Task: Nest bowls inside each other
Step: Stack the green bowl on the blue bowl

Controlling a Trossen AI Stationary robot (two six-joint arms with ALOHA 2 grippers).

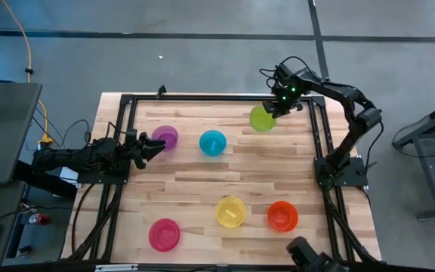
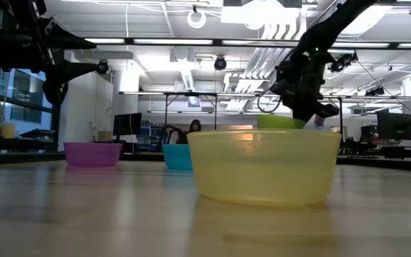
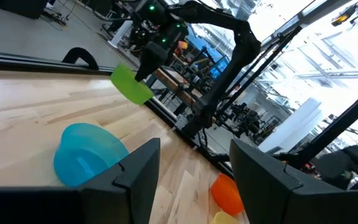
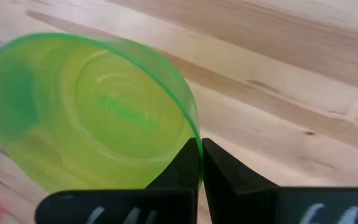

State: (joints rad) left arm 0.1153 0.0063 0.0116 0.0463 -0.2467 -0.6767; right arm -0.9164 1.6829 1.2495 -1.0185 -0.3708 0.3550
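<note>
Six bowls show in the high view: purple (image 1: 166,137), blue (image 1: 212,142), green (image 1: 262,119), yellow (image 1: 231,211), orange (image 1: 282,215) and pink-red (image 1: 164,234). All but the green one sit upright on their bases on the table. My right gripper (image 1: 278,106) is near the far right corner, shut on the green bowl (image 4: 98,118). My left gripper (image 1: 157,143) is open at the purple bowl's left side. In the low view the left gripper (image 2: 57,71) hangs above the purple bowl (image 2: 91,153) without touching it. The left wrist view shows the blue bowl (image 3: 86,152) ahead of the left gripper (image 3: 194,155). My right gripper (image 4: 200,146) pinches the green bowl's rim (image 4: 191,124), with one finger inside the bowl and one outside. The bowl is lifted clear of the table and tilted, its opening facing mostly up. It hangs below the fingers (image 2: 280,121).
A black metal frame (image 1: 217,98) runs along the table's far, left and right edges. The yellow bowl (image 2: 262,164) stands close in front of the low camera and hides part of the far side. Bare wood lies in the table's middle (image 1: 202,181).
</note>
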